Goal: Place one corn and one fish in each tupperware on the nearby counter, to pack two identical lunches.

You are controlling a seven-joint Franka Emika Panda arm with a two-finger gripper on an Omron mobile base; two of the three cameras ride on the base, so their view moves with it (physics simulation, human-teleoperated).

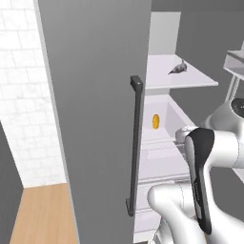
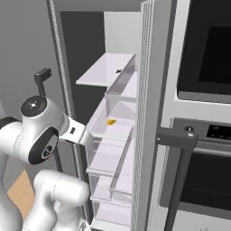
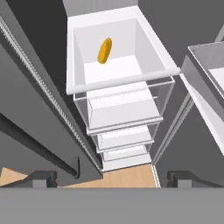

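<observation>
Fridge door swung open, tall matte grey slab with a dark bar handle [image 1: 136,143] down its edge. Inside, smooth white plastic all the way: a flat shelf [image 1: 190,78] up top and a stack of open-topped drawers below.

Small yellow-orange oval corn cob [image 3: 104,50] lying against the back wall of the top white drawer [image 3: 118,83], well apart from everything else. Same cob visible in the left base view [image 1: 155,121] and as a small orange fleck from the right [image 2: 110,121]. Slim dark grey fish [image 1: 177,68] sitting on the flat shelf one level up, tail pointing away.

Two-finger gripper [image 3: 111,177] spread wide, nothing between the fingertips, hanging above and in front of the drawer.

Handling guess: cob looks light, stiff and rounded (so probably keen to roll on that slick plastic). Best bet is pinching across the short width, mid-body. Fish likely light too, tapered, so grab the thickest middle part, not the tail.
</observation>
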